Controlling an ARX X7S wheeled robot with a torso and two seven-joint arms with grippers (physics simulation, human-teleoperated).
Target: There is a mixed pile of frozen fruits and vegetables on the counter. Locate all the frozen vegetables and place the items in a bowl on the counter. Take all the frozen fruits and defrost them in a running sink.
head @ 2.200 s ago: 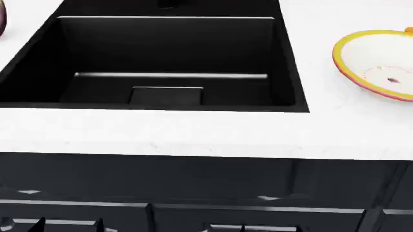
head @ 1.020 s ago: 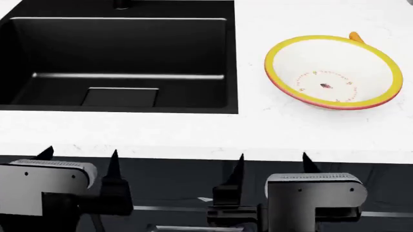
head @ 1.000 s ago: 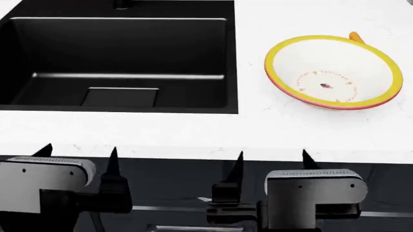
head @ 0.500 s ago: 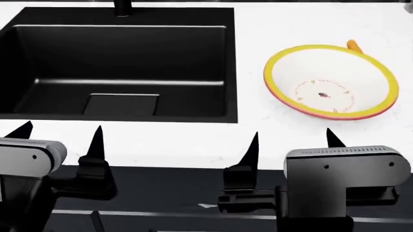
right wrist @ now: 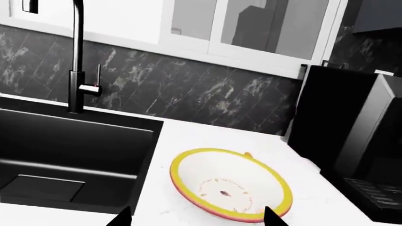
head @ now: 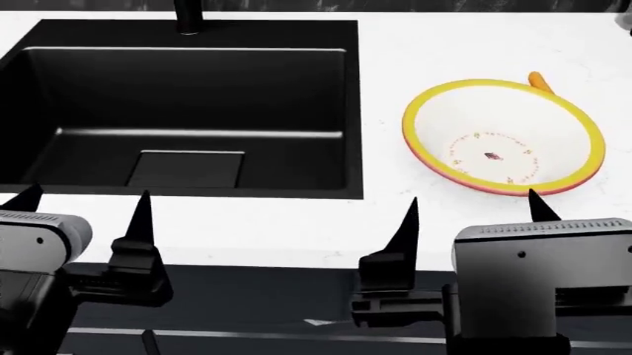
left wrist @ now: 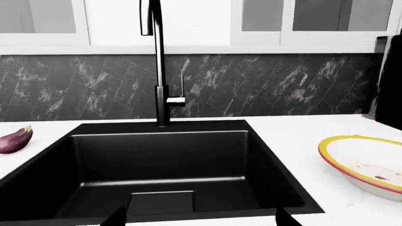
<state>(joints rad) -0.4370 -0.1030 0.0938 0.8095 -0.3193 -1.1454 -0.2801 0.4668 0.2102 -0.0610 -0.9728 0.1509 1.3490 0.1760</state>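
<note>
meanwhile both grippers, left gripper (head: 84, 214) and right gripper (head: 474, 216), hover spread before the sink (head: 183, 111) and the bowl

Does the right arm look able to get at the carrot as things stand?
Probably yes, though awkwardly: the carrot lies behind the bowl, so the open right end effector must reach over or around it.

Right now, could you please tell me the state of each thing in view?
sink: empty, dry
faucet: no water running
bowl: upright, empty
eggplant: lying on the counter, beside the sink
left gripper: open, empty
right gripper: open, empty
</note>
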